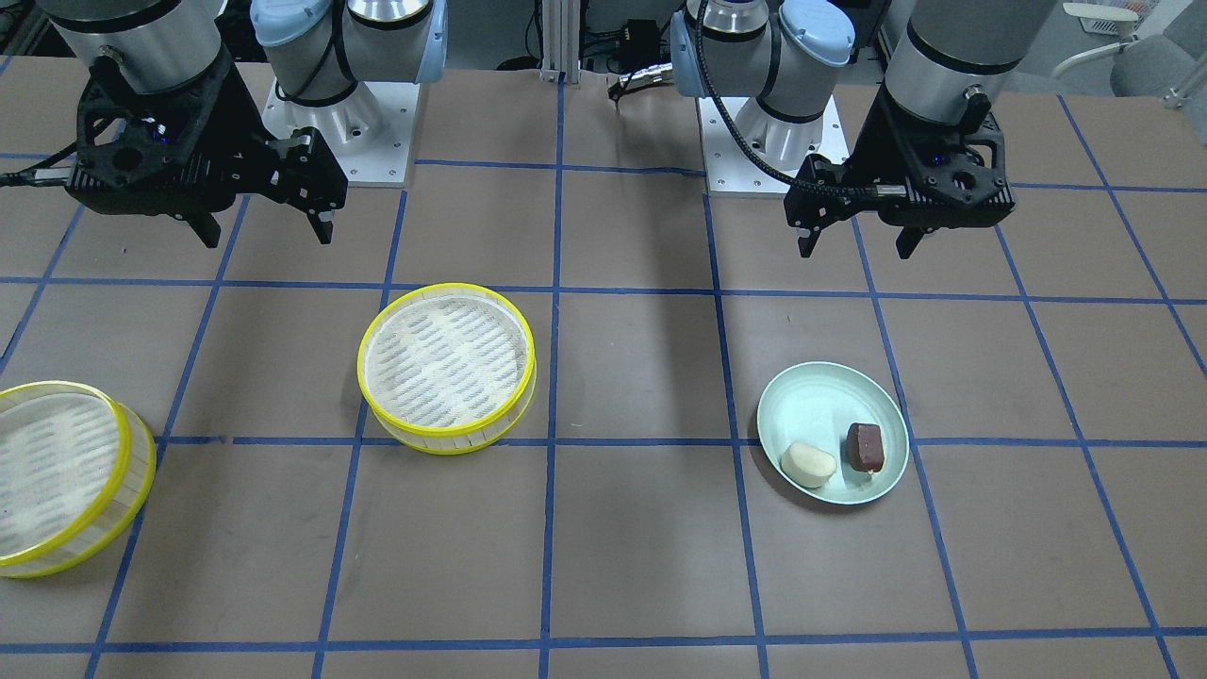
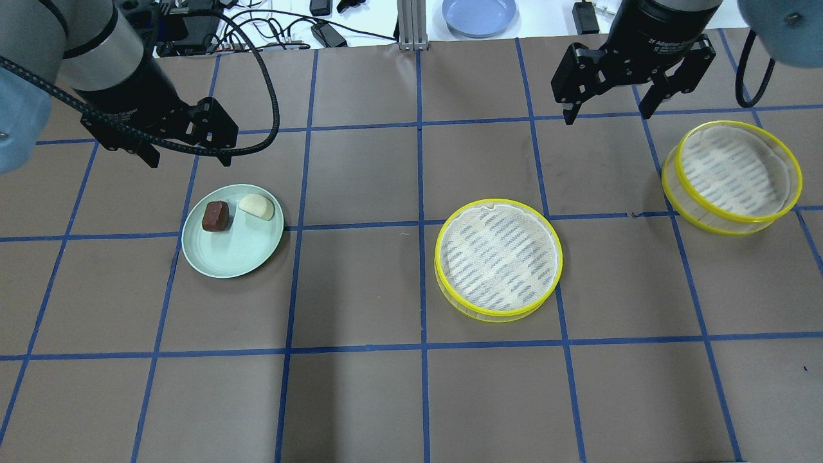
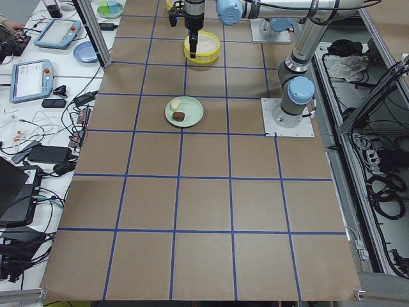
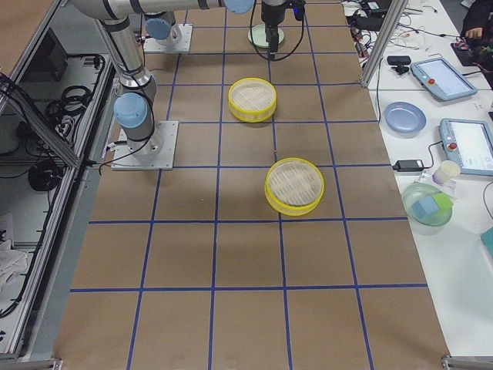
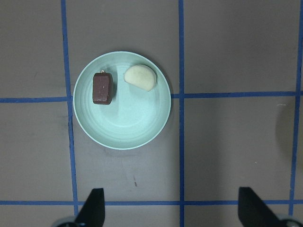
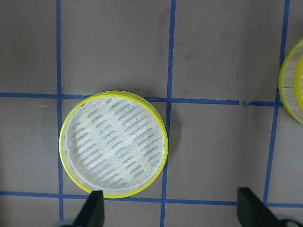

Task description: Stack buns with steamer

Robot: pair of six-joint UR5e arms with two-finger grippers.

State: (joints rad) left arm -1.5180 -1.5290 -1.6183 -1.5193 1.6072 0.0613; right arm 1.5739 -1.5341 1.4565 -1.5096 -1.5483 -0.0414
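A cream-white bun (image 1: 808, 464) and a dark reddish-brown bun (image 1: 865, 447) lie side by side on a pale green plate (image 1: 811, 396). The left wrist view shows the cream bun (image 5: 140, 77) and the brown bun (image 5: 102, 88) on that plate (image 5: 123, 127). One yellow-rimmed steamer tray (image 2: 498, 257) sits mid-table, empty. A second steamer tray (image 2: 733, 177) sits further out on my right side, also empty. My left gripper (image 2: 189, 159) hangs open above the table just behind the plate. My right gripper (image 2: 607, 116) hangs open behind and between the two steamers.
The table is brown with a blue tape grid. The two arm bases (image 1: 339, 132) (image 1: 764, 141) stand at the robot's edge. A blue plate (image 2: 479, 13) and cables lie beyond the table's far edge.
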